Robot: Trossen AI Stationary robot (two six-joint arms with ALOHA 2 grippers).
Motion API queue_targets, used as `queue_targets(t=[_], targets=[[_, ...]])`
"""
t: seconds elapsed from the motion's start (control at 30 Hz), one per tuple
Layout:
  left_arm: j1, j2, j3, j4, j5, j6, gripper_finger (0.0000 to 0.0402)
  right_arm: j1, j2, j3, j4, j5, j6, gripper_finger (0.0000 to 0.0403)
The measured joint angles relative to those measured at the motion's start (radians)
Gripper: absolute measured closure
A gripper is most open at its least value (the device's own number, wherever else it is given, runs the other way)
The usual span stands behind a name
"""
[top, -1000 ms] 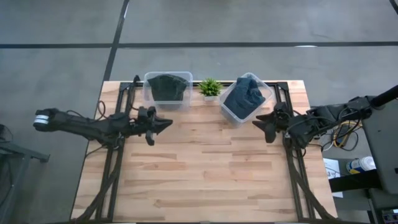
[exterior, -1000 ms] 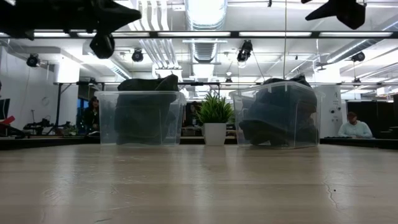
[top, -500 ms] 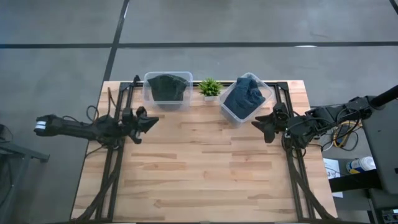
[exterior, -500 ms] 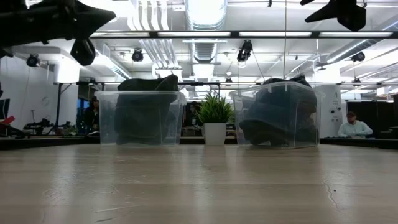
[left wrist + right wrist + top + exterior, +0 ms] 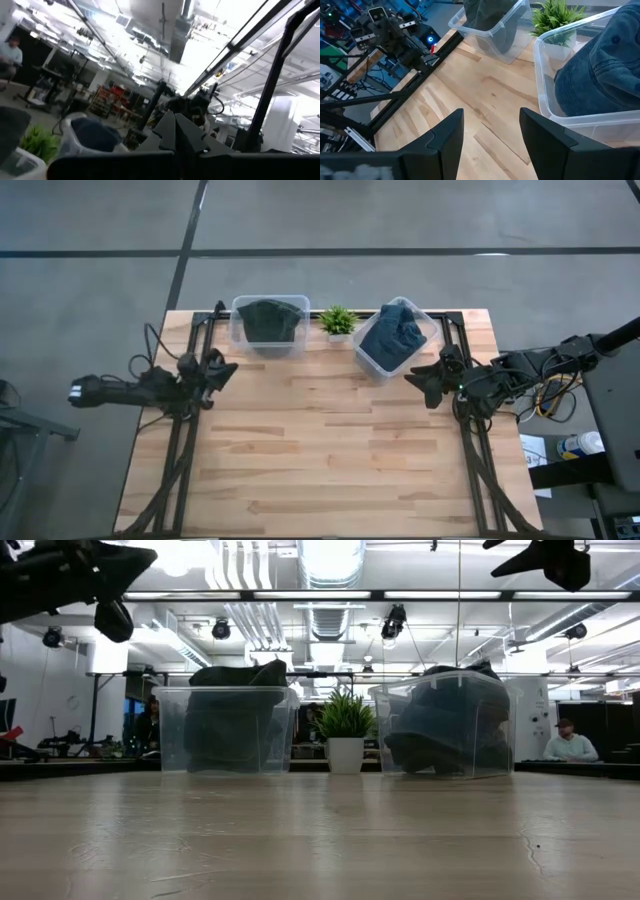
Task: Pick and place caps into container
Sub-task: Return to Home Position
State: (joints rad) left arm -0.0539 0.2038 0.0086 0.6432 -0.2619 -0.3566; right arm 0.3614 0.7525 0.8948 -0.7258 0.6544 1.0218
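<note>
Your caps (image 5: pixel 392 335) sat in both clear containers (image 5: pixel 238 330), upper centre overhead.
The wrist views showed you the claws: right gripper (image 5: pixel 491 114) spread, left gripper (image 5: pixel 175 120) pressed together.

My left gripper (image 5: pixel 222 369) and right gripper (image 5: pixel 418 384) are both black. The table (image 5: pixel 330 460) is pale blond wood, striped in long planks with darker grain. The left container (image 5: pixel 238 330) is clear plastic, and the dark caps (image 5: pixel 268 320) in it look near black with a green tinge. The right container (image 5: pixel 368 358) is clear too, and its blue caps (image 5: pixel 395 330) are slate blue, like denim. The plant (image 5: pixel 338 319) is bright green, in a white pot (image 5: pixel 346 754). The floor (image 5: pixel 400 220) is grey, crossed by dark lines.
</note>
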Motion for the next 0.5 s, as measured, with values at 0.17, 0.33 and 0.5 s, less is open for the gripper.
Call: queue_targets(t=[0.17,0.33,0.5], targets=[[0.0,-0.03,0.0,-0.124,0.0,0.017,0.0401,0.0,0.0,0.0,-0.002,0.0,0.013,0.0216],[0.0,-0.06,0.0,-0.182,0.0,0.022,0.0401,0.0,-0.006,0.0,-0.003,-0.004,0.035,0.0216],[0.0,-0.126,-0.001,-0.181,0.0,0.068,0.0401,0.0,-0.014,0.001,-0.016,-0.008,0.055,0.0216]])
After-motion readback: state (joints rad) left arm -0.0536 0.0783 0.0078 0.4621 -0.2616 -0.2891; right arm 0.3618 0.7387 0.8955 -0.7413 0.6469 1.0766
